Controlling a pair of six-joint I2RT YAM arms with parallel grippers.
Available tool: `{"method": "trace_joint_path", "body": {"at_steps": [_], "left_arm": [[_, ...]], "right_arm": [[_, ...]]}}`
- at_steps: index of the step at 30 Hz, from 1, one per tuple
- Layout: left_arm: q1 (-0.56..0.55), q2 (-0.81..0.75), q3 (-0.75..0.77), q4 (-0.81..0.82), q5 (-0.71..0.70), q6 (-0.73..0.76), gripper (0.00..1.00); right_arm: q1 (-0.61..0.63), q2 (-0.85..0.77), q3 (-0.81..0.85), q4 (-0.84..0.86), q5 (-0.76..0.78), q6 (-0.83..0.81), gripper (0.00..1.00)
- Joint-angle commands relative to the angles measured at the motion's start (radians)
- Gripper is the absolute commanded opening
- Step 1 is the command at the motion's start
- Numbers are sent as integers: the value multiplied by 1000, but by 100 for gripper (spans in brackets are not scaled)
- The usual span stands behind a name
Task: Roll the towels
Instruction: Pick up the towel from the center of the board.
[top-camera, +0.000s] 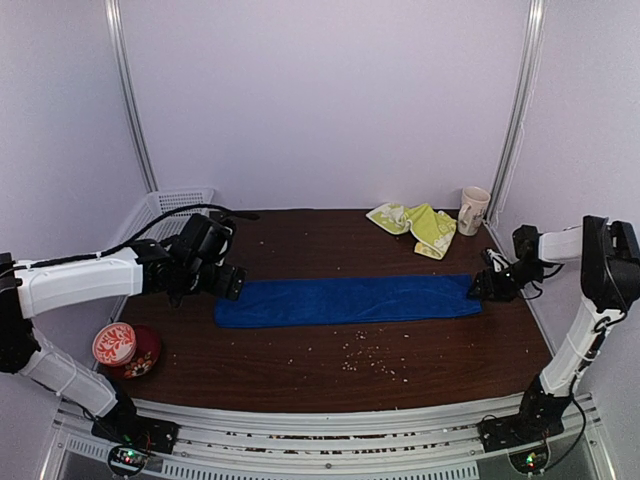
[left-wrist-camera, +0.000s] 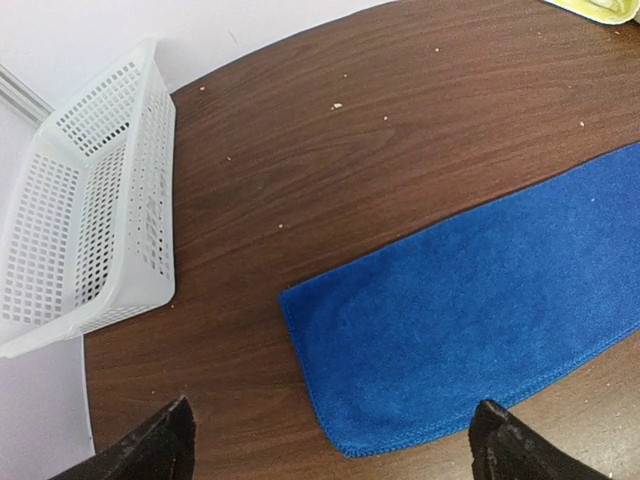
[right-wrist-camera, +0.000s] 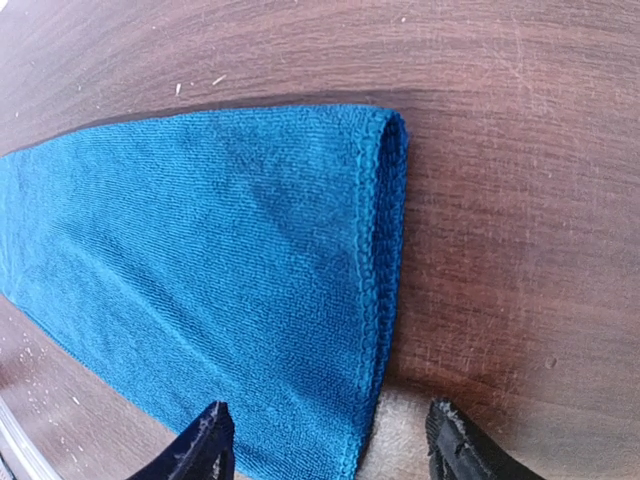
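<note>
The blue towel (top-camera: 350, 299) lies folded into a long flat strip across the middle of the table. My left gripper (top-camera: 226, 281) is open and empty, well above the strip's left end (left-wrist-camera: 440, 330). My right gripper (top-camera: 482, 290) is open and empty, low over the strip's right end (right-wrist-camera: 250, 260), its fingers astride the hemmed edge. The yellow-green towel (top-camera: 415, 224) lies crumpled at the far right of the table; one corner of it shows in the left wrist view (left-wrist-camera: 600, 8).
A white perforated basket (top-camera: 165, 210) stands at the far left, also in the left wrist view (left-wrist-camera: 90, 200). A white mug (top-camera: 472, 210) stands by the yellow-green towel. A red-and-white bowl (top-camera: 118, 345) sits at the near left. Crumbs (top-camera: 372, 358) are scattered in front of the blue towel.
</note>
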Motion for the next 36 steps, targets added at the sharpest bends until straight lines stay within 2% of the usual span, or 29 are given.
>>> {"method": "trace_joint_path", "body": {"at_steps": [1,12,19,20,25,32,36], "left_arm": [[-7,-15,-8,18,-13,-17,98],[-29,8,12,31,-20,-35,98],[-44,20,29,31,-30,-42,98],[-46,22,29,30,-33,-43,98],[-55,22,31,30,-37,-48,98],[-66,27,39,31,-36,-52,98],[-74,31,43,30,-40,-52,98]], "right_arm": [[-1,-16,-71,-12,-12,67,65],[-1,52,-79,17,-28,102,56],[0,76,-85,33,-26,112,44],[1,77,-85,34,-28,113,39],[2,86,-80,35,-28,116,33],[2,90,-69,39,-4,122,18],[2,94,-52,31,3,112,0]]}}
